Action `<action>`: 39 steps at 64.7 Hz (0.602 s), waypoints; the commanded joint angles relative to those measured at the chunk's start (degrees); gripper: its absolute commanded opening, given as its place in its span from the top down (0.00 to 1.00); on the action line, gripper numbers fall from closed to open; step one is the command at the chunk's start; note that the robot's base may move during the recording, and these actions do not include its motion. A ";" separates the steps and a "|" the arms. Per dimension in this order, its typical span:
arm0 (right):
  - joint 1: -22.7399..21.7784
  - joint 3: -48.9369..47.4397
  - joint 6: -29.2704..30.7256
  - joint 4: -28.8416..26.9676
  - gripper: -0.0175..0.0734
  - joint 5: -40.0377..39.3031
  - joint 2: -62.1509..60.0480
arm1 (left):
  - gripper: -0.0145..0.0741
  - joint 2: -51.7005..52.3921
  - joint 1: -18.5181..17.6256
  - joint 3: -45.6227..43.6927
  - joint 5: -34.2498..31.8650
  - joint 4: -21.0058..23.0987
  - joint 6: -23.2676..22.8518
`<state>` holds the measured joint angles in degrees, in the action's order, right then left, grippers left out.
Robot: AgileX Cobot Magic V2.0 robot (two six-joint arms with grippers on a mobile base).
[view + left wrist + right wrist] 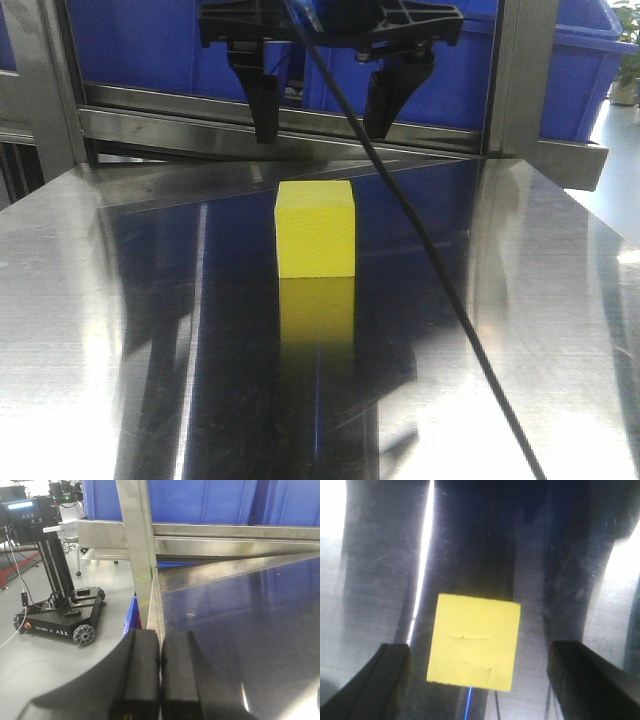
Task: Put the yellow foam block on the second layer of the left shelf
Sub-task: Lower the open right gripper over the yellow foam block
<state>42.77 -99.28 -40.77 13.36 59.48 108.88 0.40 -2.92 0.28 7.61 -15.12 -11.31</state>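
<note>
The yellow foam block point(316, 228) stands upright on a shiny steel surface point(120, 300), its reflection showing in front of it. My right gripper point(320, 132) hangs above and slightly behind it, open, touching nothing. From the right wrist view the yellow foam block point(474, 642) lies between the two black fingers point(390, 680), with a clear gap on each side. My left gripper point(160, 635) is shut with nothing in it, held up near the left edge of the steel surface point(240, 610).
Blue plastic bins point(150, 50) sit on a steel rail behind the block. A steel upright post point(137, 555) stands at the surface's left corner. A black cable point(420, 250) runs diagonally across the front. A wheeled black robot base point(60, 615) is on the floor to the left.
</note>
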 commanded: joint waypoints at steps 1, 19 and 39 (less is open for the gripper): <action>0.05 -1.99 -1.03 2.54 0.12 -3.10 -2.12 | 0.68 0.79 -0.36 1.48 -4.96 -0.14 -0.22; -0.08 -1.79 -1.16 2.43 0.12 -3.82 1.19 | 0.68 0.79 -0.36 1.48 -4.96 -0.14 -0.22; -0.13 -1.79 -1.16 2.43 0.12 -3.57 4.36 | 0.68 0.79 -0.36 1.48 -4.96 -0.14 -0.22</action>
<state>42.77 -99.28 -41.79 13.76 57.46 115.35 0.40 -2.92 0.28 7.61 -15.12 -11.31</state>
